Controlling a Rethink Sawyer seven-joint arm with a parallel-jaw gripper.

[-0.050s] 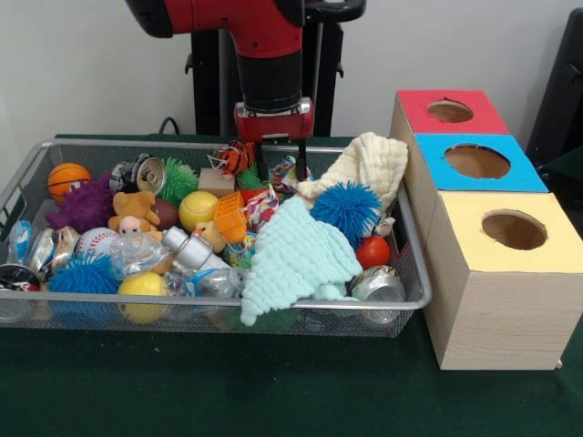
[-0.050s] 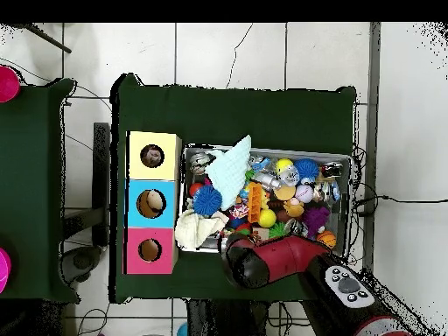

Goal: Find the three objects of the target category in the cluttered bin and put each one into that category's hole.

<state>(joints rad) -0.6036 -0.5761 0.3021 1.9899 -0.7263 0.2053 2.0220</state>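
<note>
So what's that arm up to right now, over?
Gripper down at bin's far edge, fingers open, holding nothing. Target type unclear. Cloths, balls, cans piled thick. Three boxes wait beside.

A full bin (image 2: 353, 188) and three boxes on a green table (image 2: 236, 109)

The red arm (image 2: 276, 260) reaches over the edge of the bin. A pale green cloth (image 2: 230, 171), a blue spiky ball (image 2: 206, 201) and a cream cloth (image 2: 197, 230) lie at the bin's left end, next to the yellow box (image 2: 153, 137), the blue box (image 2: 151, 185) and the pink box (image 2: 149, 263), each with a round hole.
</note>
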